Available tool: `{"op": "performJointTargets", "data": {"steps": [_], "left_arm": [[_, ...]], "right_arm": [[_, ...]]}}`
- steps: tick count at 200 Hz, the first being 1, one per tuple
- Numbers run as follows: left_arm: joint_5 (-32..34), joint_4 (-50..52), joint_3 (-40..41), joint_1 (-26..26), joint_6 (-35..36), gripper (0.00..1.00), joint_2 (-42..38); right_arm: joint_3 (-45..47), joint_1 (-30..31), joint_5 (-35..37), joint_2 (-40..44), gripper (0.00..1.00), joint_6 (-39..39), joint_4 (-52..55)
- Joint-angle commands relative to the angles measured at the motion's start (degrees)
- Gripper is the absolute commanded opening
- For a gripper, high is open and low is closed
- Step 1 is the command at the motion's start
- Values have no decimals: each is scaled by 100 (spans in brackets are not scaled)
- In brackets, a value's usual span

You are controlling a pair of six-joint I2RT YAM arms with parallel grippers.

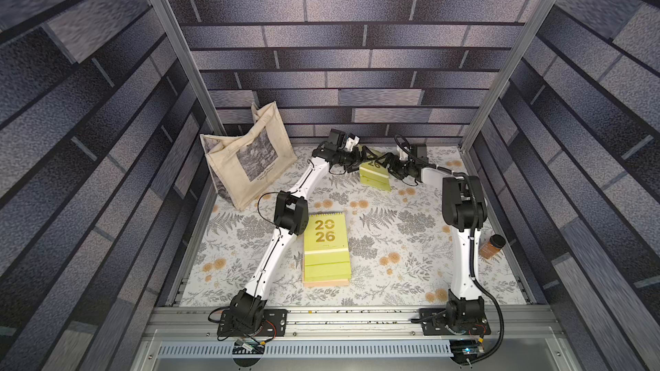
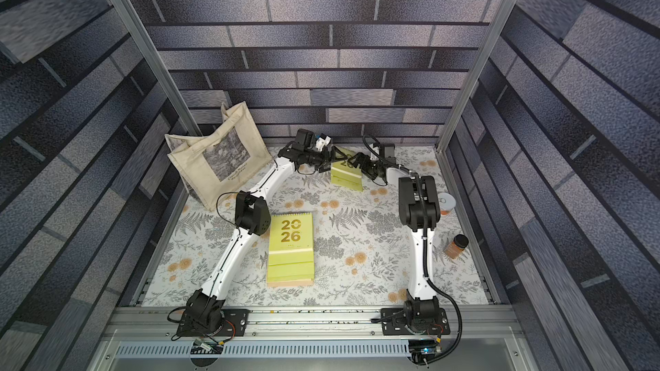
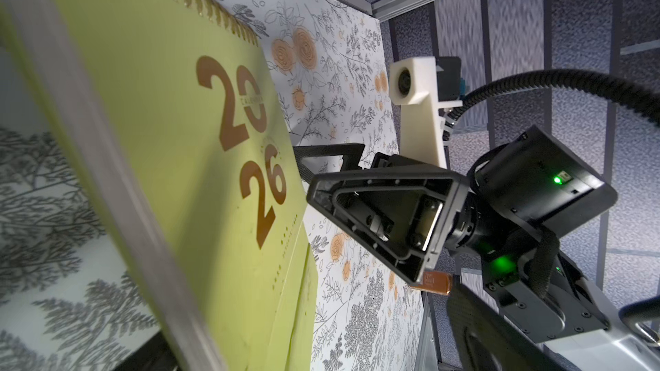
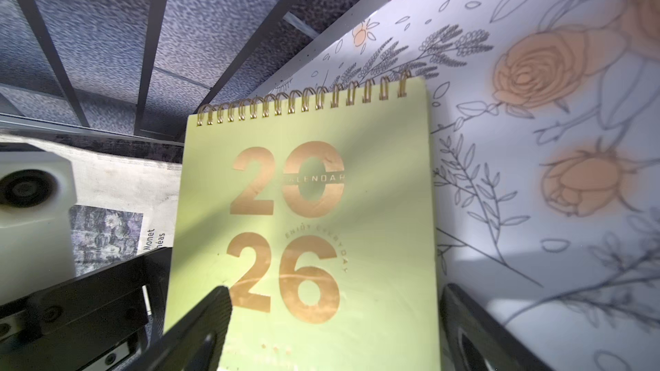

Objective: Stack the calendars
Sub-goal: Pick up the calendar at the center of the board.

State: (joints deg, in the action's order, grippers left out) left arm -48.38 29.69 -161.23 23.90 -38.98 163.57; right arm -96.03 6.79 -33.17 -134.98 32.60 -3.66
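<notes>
Both your grippers are at the far green calendar (image 4: 375,180)
L gripper (image 1: 362,160) & R gripper (image 1: 384,165) are spread wide, one each side of it; calendar stack (image 1: 326,244) sits nr front.

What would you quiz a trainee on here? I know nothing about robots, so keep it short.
1. True or false: the left gripper and the right gripper are both at the far calendar.
2. The near stack has a top cover that is: A peach-pink, B lime-green, C blue.
3. Fill in: the tote bag stands on the ___ arm's side.
Key: 1 true; 2 B; 3 left.
</notes>
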Motion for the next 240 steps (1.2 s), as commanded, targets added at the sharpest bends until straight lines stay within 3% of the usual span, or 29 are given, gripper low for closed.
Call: {"op": "performJointTargets", "data": {"steps": [1, 84, 119, 150, 224, 240], "left_arm": [[162, 12, -5, -41, 42, 100, 61], [81, -162, -2, -61, -287, 99, 384], [76, -228, -3, -61, -353, 91, 430], [63, -242, 3, -75, -364, 75, 413], [-7, -211, 8, -87, -322, 0, 345], [-50, -193, 4, -96, -274, 0, 301]], "right_arm": [[339, 98, 54, -257, 94, 161, 924], [374, 101, 28, -275, 94, 199, 868], [374, 103, 19, -292, 94, 212, 853], [391, 103, 11, -299, 94, 218, 849], [462, 90, -42, -249, 94, 224, 768], [501, 81, -136, -203, 94, 224, 666]]}}
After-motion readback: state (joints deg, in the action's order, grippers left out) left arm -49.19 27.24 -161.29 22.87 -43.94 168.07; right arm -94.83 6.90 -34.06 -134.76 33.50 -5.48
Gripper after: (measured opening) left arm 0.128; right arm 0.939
